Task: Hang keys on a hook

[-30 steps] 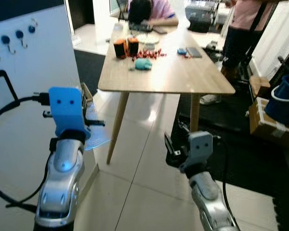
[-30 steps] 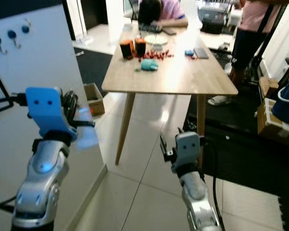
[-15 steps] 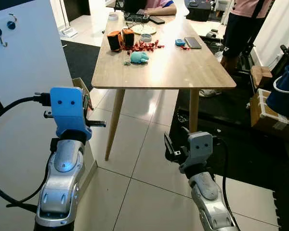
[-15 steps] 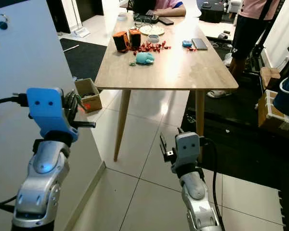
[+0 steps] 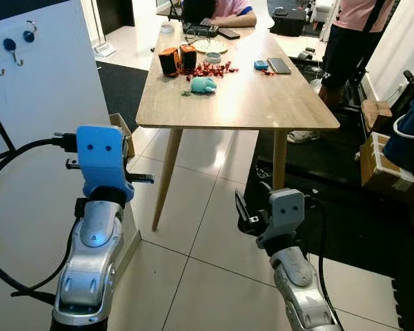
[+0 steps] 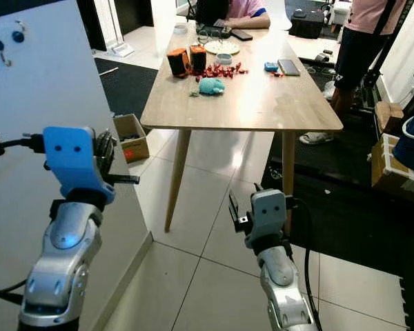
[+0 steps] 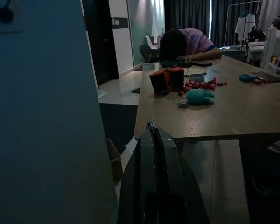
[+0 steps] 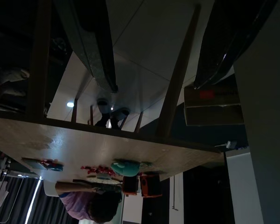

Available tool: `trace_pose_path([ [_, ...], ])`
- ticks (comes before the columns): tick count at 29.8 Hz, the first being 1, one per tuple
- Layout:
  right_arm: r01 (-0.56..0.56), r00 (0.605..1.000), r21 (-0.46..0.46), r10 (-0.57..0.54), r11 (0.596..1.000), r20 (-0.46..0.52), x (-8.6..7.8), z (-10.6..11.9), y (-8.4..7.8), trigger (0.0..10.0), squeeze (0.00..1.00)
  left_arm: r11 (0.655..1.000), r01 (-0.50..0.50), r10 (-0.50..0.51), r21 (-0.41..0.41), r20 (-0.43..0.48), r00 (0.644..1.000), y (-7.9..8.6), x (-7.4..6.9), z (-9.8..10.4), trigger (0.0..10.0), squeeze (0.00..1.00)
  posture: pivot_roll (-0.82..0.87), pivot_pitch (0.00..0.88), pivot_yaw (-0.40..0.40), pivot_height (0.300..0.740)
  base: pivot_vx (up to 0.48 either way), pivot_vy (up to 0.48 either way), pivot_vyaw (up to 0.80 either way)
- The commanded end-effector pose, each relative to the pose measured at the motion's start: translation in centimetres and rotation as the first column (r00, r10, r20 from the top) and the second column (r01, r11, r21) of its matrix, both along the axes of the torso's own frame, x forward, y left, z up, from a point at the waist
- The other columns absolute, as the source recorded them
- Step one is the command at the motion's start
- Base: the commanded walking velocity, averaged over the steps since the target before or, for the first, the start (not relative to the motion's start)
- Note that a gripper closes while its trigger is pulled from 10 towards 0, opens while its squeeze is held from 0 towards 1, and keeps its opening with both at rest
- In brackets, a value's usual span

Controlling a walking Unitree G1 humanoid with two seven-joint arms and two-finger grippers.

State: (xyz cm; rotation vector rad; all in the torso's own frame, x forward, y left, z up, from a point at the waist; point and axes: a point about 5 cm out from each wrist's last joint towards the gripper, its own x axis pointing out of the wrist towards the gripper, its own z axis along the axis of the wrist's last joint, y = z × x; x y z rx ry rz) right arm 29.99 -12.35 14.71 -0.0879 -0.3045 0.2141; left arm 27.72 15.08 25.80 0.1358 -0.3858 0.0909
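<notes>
The keys are in the left tool. Blue-capped hooks [image 5: 12,49] sit far left on the white board [image 5: 41,103]. The left tool [image 7: 152,140] is closed on the keys; the right tool [image 8: 154,60] is open. A wrong pick is the risk.

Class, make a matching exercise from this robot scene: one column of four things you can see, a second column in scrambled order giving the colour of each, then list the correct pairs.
Things:
1. soft toy on the wooden table
2. two small speakers
3. hook knobs on the white board
4. box on the floor at the right

Colours:
A. dark blue
B. cardboard brown
C. teal
D. orange and black

Pairs: 1-C, 2-D, 3-A, 4-B
</notes>
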Motion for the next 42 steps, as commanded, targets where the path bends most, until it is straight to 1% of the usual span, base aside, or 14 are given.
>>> trace_pose_path([
  [1,0.008,1.000,0.000,-0.008,1.000,-0.012,-0.1,-0.4,-0.3,10.0,0.00,1.000,-0.003,0.003,0.014,-0.019,1.000,0.1,0.1,-0.5,10.0,0.00,0.13,0.158,-0.015,0.740,0.000,0.000,0.00],
  [7,0.003,1.000,-0.011,-0.003,1.000,-0.011,-0.1,-0.4,-0.2,10.0,0.00,1.000,-0.002,0.002,0.017,-0.022,1.000,0.1,0.1,-0.5,10.0,0.00,0.13,0.157,-0.015,0.740,0.000,0.000,0.00],
  [9,0.000,1.000,-0.011,0.000,1.000,-0.011,-0.1,-0.4,-0.2,10.0,0.00,1.000,-0.002,0.002,0.017,-0.022,1.000,0.0,0.1,-0.5,10.0,0.00,0.13,0.156,-0.015,0.740,0.000,0.000,0.61],
  [36,-0.005,1.000,-0.015,0.005,1.000,-0.010,-0.1,-0.4,-0.1,10.0,0.00,1.000,0.008,-0.008,0.023,-0.022,1.000,-0.3,0.3,-0.6,10.0,0.00,0.13,0.150,-0.013,0.740,0.000,0.000,0.79],
  [39,0.003,1.000,-0.014,-0.003,1.000,0.000,0.0,-0.2,-0.1,10.0,0.00,0.999,0.029,-0.029,0.019,-0.015,0.999,-0.7,0.4,-0.3,10.0,0.00,0.13,0.148,-0.015,0.740,0.000,0.000,0.00],
  [41,0.007,1.000,-0.005,-0.007,1.000,0.006,0.0,0.0,-0.2,10.0,0.00,0.997,0.071,-0.071,0.014,-0.008,0.997,-1.3,0.5,0.0,10.0,0.00,0.13,0.147,-0.016,0.740,0.000,0.000,0.00],
  [42,0.007,1.000,-0.005,-0.007,1.000,0.006,0.0,0.0,-0.2,10.0,0.00,0.997,0.071,-0.071,0.014,-0.008,0.997,-1.3,0.5,0.0,10.0,0.00,0.13,0.147,-0.016,0.740,0.000,0.000,0.00],
])
